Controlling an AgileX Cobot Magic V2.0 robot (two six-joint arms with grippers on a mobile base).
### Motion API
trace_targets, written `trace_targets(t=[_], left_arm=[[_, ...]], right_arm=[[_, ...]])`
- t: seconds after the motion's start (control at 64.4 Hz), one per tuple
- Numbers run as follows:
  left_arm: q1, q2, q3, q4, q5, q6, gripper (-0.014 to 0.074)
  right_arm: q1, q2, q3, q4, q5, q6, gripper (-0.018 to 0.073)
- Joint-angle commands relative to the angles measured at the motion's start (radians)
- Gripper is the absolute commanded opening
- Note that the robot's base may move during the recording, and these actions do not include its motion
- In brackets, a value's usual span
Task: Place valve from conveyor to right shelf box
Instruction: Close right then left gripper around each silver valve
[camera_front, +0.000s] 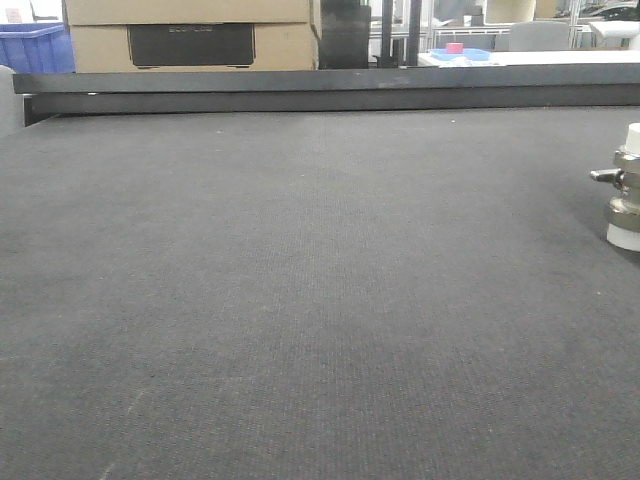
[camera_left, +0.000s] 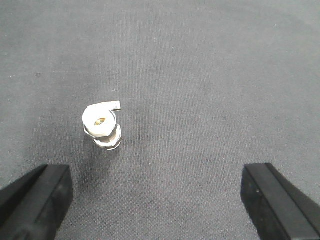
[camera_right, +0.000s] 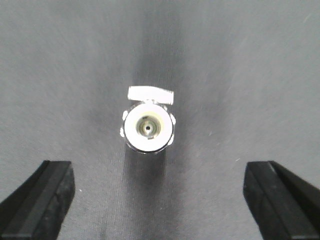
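Grey woven conveyor (camera_front: 300, 300) fills the frame, the right gripper (camera_right: 160, 195) and left gripper (camera_left: 157, 195) both hover over it with jaws spread wide and empty, and the valve (camera_right: 148, 125) stands on end, centred just ahead of the right jaws and off-centre ahead of the left.

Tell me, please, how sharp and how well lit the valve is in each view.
Front-facing view: the valve is sharp but cut by the right edge. Left wrist view: it is well lit and shows clear detail. Right wrist view: slightly soft, and a dark shadow band runs along the conveyor through it.
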Motion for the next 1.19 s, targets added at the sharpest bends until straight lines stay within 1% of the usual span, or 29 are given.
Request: trace_targets(t=[0.0, 0.233, 0.559, 0.838, 0.884, 0.931, 0.978, 1.071, 1.086, 1.102, 1.179], left_arm=[[-0.007, -0.001, -0.01, -0.008, -0.006, -0.012, 0.0581], [-0.007, -0.001, -0.01, -0.008, -0.006, -0.012, 0.0581], [-0.007, -0.001, -0.01, -0.008, -0.004, -0.012, 0.0581], [-0.007, -0.001, -0.01, -0.008, -0.002, -0.012, 0.0581], [-0.007, -0.001, -0.01, -0.008, -0.001, -0.012, 0.0581], [-0.007, -0.001, -0.01, -0.008, -0.001, -0.012, 0.0581], [-0.007, -0.001, -0.01, -0.008, 0.002, -0.012, 0.0581], [-0.007, -0.001, -0.01, -0.008, 0.019, -0.012, 0.0581], [-0.007, -0.001, -0.01, -0.008, 0.022, -0.012, 0.0581], [-0.007, -0.001, -0.01, -0.008, 0.027, -0.012, 0.0581], [-0.007, -0.001, -0.01, -0.002, 0.043, -0.012, 0.0581]], right_arm=[[-0.019, 0.057, -0.01, 0.019, -0.003, -0.011, 0.057], [-0.018, 0.175, -0.01, 0.023, -0.068, -0.021, 0.057], [-0.018, 0.278, -0.008, 0.028, -0.068, -0.028, 0.057], [-0.018, 0.315, -0.008, 0.028, -0.067, -0.028, 0.057], [-0.018, 0.317, -0.008, 0.028, -0.067, -0.028, 0.0557], [-0.018, 0.319, -0.008, 0.028, -0.067, -0.028, 0.0522], [-0.018, 0.319, -0.008, 0.028, -0.067, -0.028, 0.0449], [-0.017, 0.317, -0.008, 0.028, -0.063, -0.028, 0.0218], [-0.017, 0.314, -0.008, 0.028, -0.061, -0.028, 0.0174], [-0.017, 0.314, -0.008, 0.028, -0.061, -0.028, 0.0109], [-0.017, 0.311, -0.008, 0.028, -0.051, -0.028, -0.0106]])
